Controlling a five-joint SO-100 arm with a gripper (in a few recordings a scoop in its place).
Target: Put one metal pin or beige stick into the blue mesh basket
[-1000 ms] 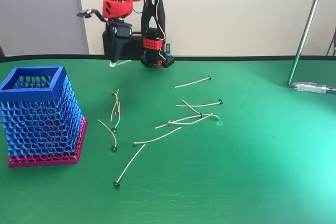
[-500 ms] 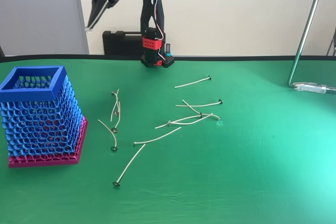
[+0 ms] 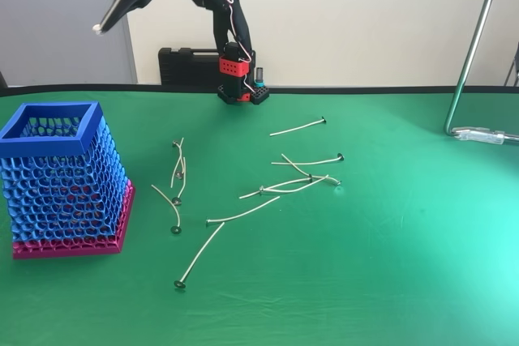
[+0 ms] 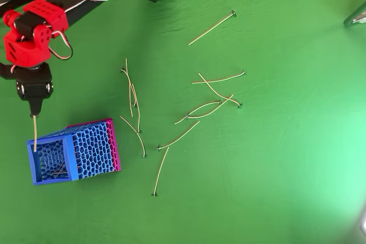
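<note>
Both views were bright and evenly lit, shadows soft; a pale glare washed the desk [image 3: 454,224] at right; focus stayed sharp.

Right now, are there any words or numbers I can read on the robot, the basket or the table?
None can be read.
Red and black robot arm: no letters or numbers visible.
Tall blue honeycomb-mesh basket: plain, no label.
Black case behind the arm's base: any marking is too small to tell.
Green table cover: no print.

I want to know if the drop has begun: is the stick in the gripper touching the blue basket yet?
Apart. In the fixed view the gripper with its stick hangs high above the blue basket, with bare wall showing between them.
</note>
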